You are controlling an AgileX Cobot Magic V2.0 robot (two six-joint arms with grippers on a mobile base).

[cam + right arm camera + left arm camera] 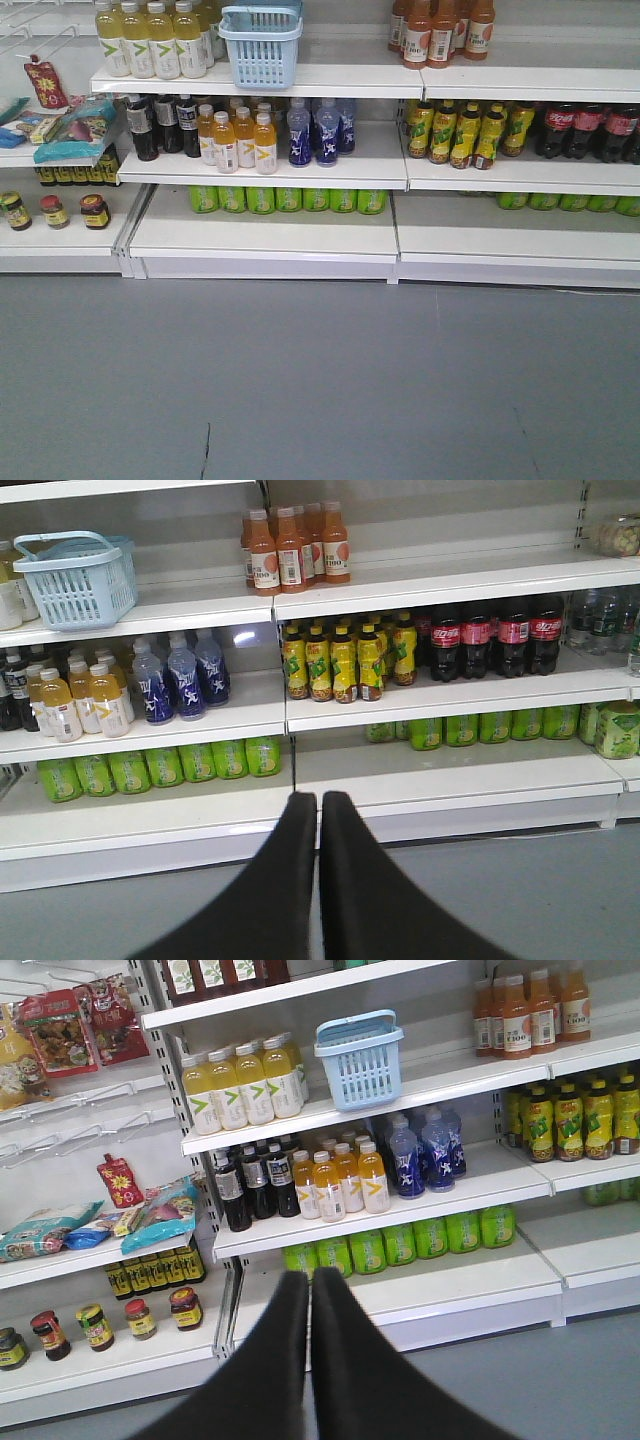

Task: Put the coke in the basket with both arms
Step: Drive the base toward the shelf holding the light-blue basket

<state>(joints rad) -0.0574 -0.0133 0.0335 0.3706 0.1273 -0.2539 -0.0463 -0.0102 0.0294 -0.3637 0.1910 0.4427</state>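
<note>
So: basket (262, 45) on shelf (340, 78), contents unclear; coke (480, 635) shelved

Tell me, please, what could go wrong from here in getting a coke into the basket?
1. The cokes stand tightly packed beside the yellow-labelled bottles; pulling one out might topple neighbours.
2. The basket sits on a higher shelf, close to pale yellow bottles; lifting it might knock them.
3. The right gripper and left gripper are shut and must open first.
</note>
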